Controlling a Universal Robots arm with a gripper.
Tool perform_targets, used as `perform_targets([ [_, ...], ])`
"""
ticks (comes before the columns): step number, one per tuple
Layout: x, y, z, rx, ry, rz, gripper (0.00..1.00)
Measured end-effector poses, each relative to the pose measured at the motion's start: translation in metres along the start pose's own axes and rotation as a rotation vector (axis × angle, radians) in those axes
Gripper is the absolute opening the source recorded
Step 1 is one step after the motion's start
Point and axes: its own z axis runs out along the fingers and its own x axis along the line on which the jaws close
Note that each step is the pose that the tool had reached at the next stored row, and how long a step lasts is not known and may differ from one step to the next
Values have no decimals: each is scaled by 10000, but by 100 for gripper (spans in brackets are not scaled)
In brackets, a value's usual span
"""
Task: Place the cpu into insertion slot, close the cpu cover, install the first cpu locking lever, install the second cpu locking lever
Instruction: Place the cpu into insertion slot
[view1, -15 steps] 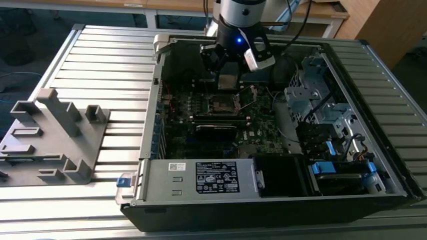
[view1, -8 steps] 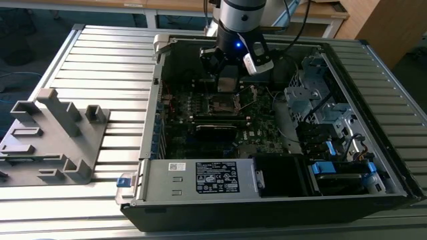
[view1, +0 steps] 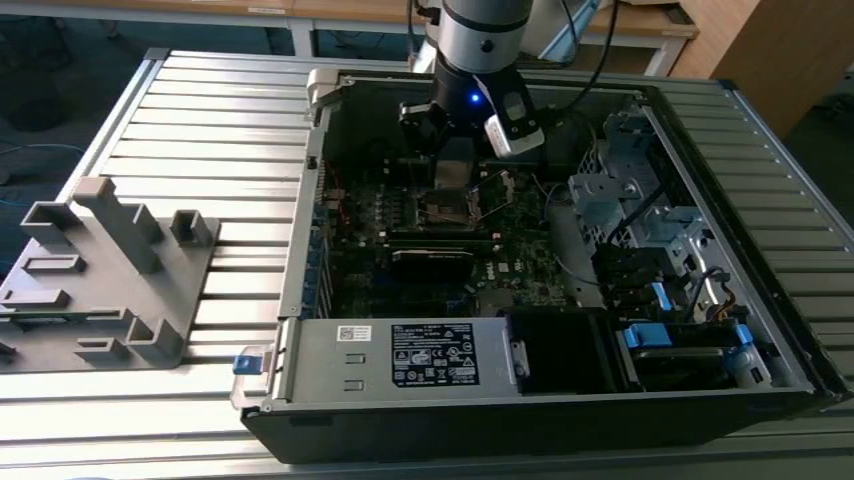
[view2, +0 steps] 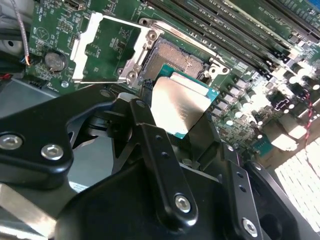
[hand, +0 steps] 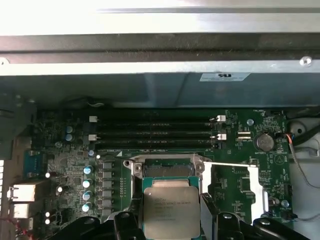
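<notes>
The cpu (hand: 171, 210) is clamped between the gripper (hand: 171, 225) fingers (hand: 210, 216) near the insertion slot (hand: 167, 169); the cpu cover (hand: 255, 186) is laid open

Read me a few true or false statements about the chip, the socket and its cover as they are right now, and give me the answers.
1. The hand grips the chip by two opposite edges. True.
2. The chip already sits in the socket. False: it is in the hand, and the socket's contacts lie bare.
3. The cover is shut over the socket. False: it is swung open and lies beside the socket.
4. The computer case lies open on a slatted table. True.
</notes>
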Motion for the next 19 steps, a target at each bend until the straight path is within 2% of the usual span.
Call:
perform_targets([
  [3, 0, -4, 35, 2, 0, 0, 54],
  [11, 0, -4, 39, 11, -8, 71, 54],
  [13, 0, -5, 45, 8, -36, 311, 54],
  [19, 0, -8, 69, 7, -158, 1387, 54],
])
